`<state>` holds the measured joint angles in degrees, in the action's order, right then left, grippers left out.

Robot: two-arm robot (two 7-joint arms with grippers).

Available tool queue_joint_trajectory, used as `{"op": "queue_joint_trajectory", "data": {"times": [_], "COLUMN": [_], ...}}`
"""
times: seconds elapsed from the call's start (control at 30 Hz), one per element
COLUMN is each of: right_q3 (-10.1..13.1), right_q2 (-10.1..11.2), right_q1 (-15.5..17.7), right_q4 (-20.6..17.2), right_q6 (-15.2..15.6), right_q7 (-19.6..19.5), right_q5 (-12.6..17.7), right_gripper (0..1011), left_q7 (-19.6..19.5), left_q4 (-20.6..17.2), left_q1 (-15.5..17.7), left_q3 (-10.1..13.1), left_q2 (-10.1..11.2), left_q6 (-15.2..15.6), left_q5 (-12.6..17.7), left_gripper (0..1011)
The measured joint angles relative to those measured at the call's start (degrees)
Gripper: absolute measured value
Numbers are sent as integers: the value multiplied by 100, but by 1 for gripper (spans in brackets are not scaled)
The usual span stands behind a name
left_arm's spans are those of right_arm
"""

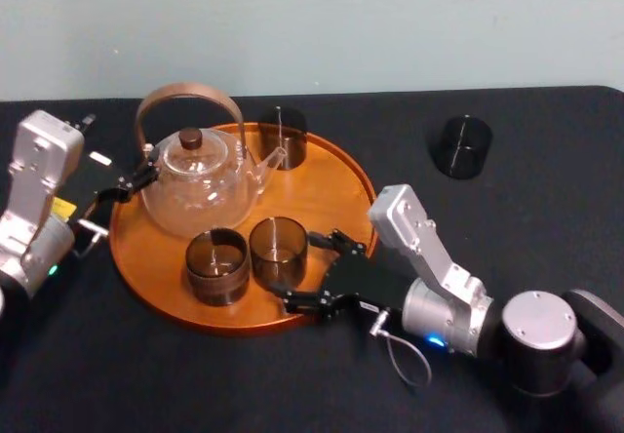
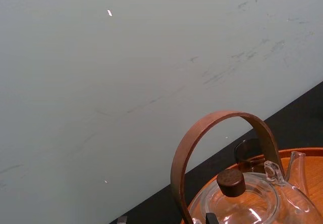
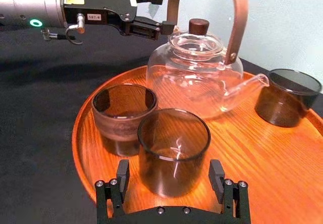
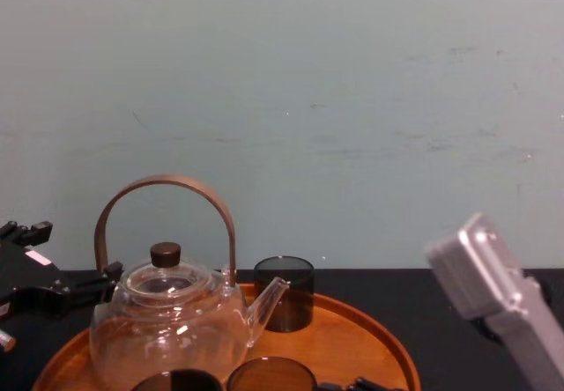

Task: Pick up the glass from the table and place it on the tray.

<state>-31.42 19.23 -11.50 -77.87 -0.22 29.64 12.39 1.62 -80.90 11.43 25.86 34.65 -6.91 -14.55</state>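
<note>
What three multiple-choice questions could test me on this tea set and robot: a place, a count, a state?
1. Where is the lone glass that is off the tray?
A. On the black table, right of the tray
B. Inside the teapot
C. In the left gripper

2. How many dark glasses stand on the tray?
A. Two
B. Three
C. Five

3. How is the right gripper?
A. Shut on the teapot's handle
B. Open, a finger on each side of a glass on the tray
C. Shut on the table

1 A: it stands there alone.
2 B: one beside the teapot spout, two at the near rim.
3 B: its fingers stand clear of that glass.
The left gripper sits at the teapot's left.
</note>
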Motion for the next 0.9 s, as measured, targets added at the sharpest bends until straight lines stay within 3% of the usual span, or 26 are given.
{"op": "queue_joint_trajectory", "data": {"times": [0.23,0.47,0.9], "right_q3": [144,457,1270], "right_q2": [273,530,821], "right_q1": [313,628,954], "right_q4": [-423,-732,-833], "right_q6": [34,21,-39], "right_q7": [-89,-239,-615], "right_q5": [70,220,496], "right_gripper": [1002,1002,1002], "left_q7": [0,0,0], "left_q4": [0,0,0], "left_q1": [0,0,0], "left_q3": [0,0,0], "left_q2": [0,0,0], "left_q6": [0,0,0], "left_q5": [0,0,0], "left_gripper": [1009,1009,1009]}}
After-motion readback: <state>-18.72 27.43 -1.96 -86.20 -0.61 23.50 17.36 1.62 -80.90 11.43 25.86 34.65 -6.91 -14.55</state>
